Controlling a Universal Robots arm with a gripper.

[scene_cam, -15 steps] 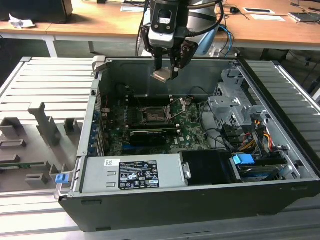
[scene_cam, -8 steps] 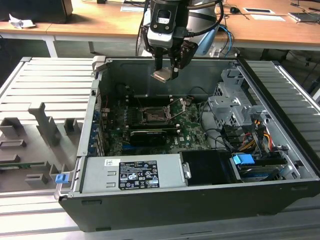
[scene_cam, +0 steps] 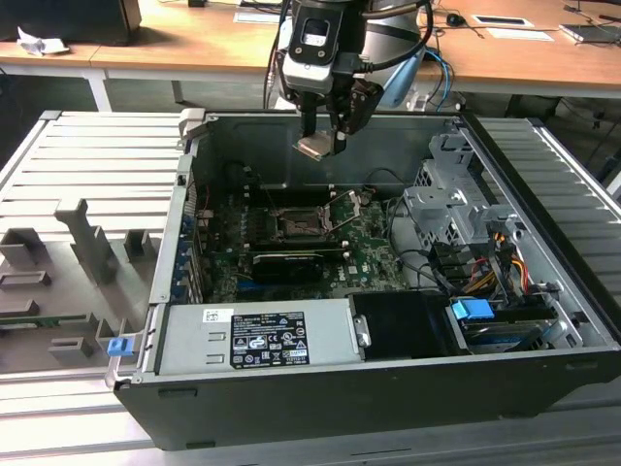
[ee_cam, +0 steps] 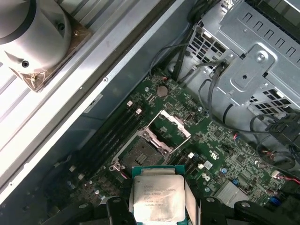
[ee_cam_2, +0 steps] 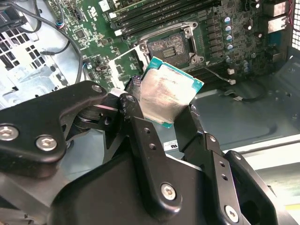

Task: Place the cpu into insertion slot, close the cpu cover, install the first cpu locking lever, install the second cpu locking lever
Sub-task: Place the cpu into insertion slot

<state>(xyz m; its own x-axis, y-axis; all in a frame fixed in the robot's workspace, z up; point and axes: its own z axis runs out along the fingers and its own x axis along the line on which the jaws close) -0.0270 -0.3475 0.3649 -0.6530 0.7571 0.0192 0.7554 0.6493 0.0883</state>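
Note:
My gripper (scene_cam: pixel 320 144) hangs above the open computer case, shut on the cpu (scene_cam: pixel 315 148), a small silvery square plate held tilted. In both wrist views the cpu (ee_cam_2: pixel 168 93) (ee_cam: pixel 157 199) sits between the black fingers (ee_cam_2: pixel 136 119), its metal top facing the cameras. Well below it lies the insertion slot (scene_cam: pixel 296 225) (ee_cam_2: pixel 168 47) (ee_cam: pixel 139 153), a square black socket on the green board with nothing in it. The cpu cover (ee_cam: pixel 171 127) (ee_cam_2: pixel 127 62) is a thin metal frame swung open beside the slot.
A long black expansion card (scene_cam: pixel 288 262) lies in front of the slot. The power supply (scene_cam: pixel 257 335) fills the case front, and a metal drive cage (scene_cam: pixel 456 204) with cables stands on the exterior view's right. Memory slots (ee_cam_2: pixel 159 14) run beside the socket. A grey fixture tray (scene_cam: pixel 58 262) sits outside the case.

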